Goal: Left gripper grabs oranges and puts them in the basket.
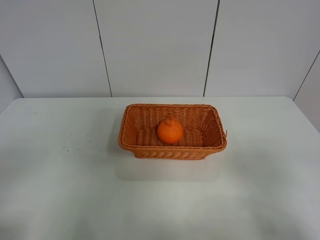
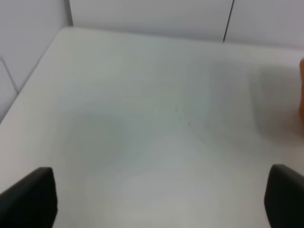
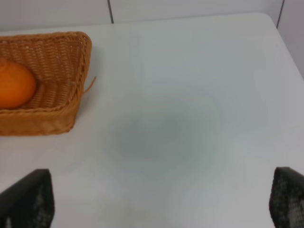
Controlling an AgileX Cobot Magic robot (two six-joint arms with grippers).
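Note:
The orange [image 1: 170, 131], bright with a knobbed top, lies inside the woven wicker basket [image 1: 131, 125] at the middle of the white table. Both also show in the right wrist view, the orange [image 3: 14, 84] in the basket [image 3: 66, 57]. Neither arm shows in the exterior high view. My left gripper [image 2: 156, 199] is open and empty, its dark fingertips [image 2: 33, 197] spread wide over bare table; a sliver of the basket [image 2: 301, 95] shows at that view's edge. My right gripper [image 3: 156, 199] is open and empty, apart from the basket.
The white table [image 1: 60, 190] has a few small dark specks [image 1: 70, 142] left of the basket. A paneled white wall [image 1: 155, 45] stands behind the table's far edge.

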